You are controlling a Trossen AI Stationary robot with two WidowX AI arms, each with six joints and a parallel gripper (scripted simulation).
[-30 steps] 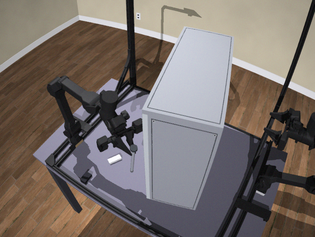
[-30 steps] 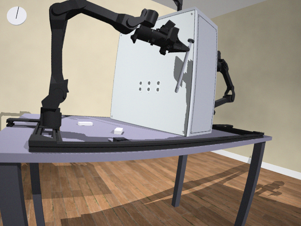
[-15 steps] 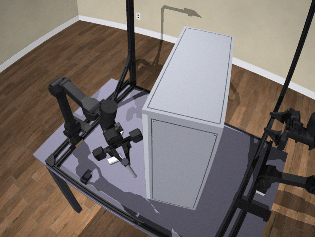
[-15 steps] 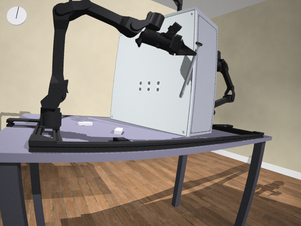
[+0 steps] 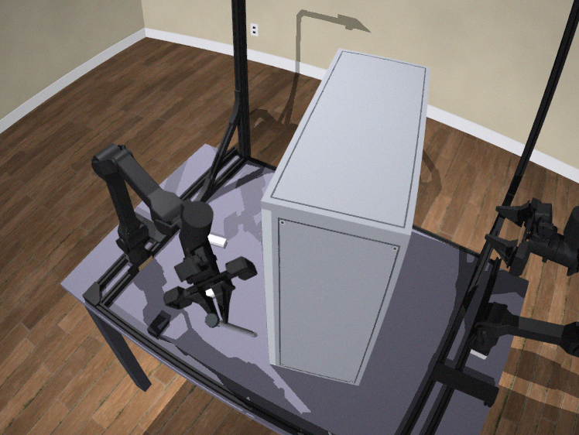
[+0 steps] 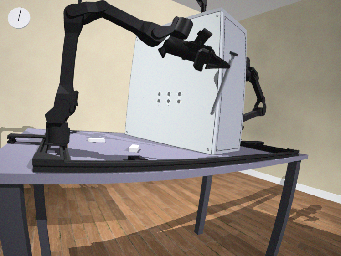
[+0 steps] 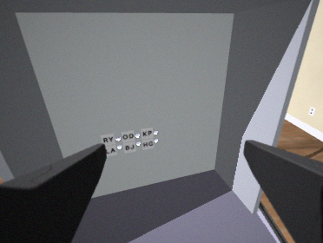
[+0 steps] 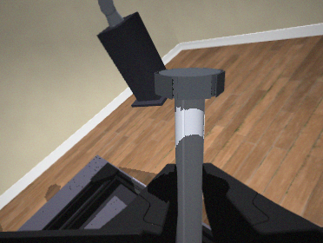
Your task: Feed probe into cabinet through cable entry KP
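The right end effector (image 5: 221, 321) (image 6: 229, 66) (image 8: 188, 172) was found pinching the slender grey cylindrical probe (image 5: 238, 329) (image 6: 220, 90) (image 8: 189, 208) just below its dark round stop nut (image 5: 211, 320) (image 6: 233, 53) (image 8: 189, 84). The tip slanted down from the fingers, outside the pale grey box-shaped metal cabinet (image 5: 341, 299) (image 6: 170, 66) (image 7: 130, 65). The left end effector (image 5: 491, 223) (image 7: 174, 148) stood spread and empty, facing the cabinet's open back.

The step in hand was judged to be alignment. By the inside labels, the KP entry (image 6: 159, 94) (image 7: 155, 133) was taken to be the outer face's upper hole farthest from the holding fingers, and lower than them. Good practice called for levelling the shaft square to that face, centring the tip, then feeding straight and slowly.

The cabinet's near vertical edge lay beside the probe; a wide turn there risked a knock. Room for swinging was judged better on the arm's side, above the table (image 5: 248, 299) (image 6: 110, 150) (image 7: 187, 221) (image 8: 56, 200).

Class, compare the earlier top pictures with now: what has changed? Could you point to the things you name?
The right gripper (image 5: 221, 321) (image 6: 229, 66) (image 8: 188, 172) carried the probe (image 5: 238, 328) (image 6: 221, 88) (image 8: 189, 187) toward the table's near edge, its nut end swinging away from the cabinet (image 5: 346, 131) (image 6: 154, 118) (image 7: 139, 78). Nothing was grasped or released. The cabinet and open left gripper (image 5: 492, 222) (image 7: 174, 148) stayed put.
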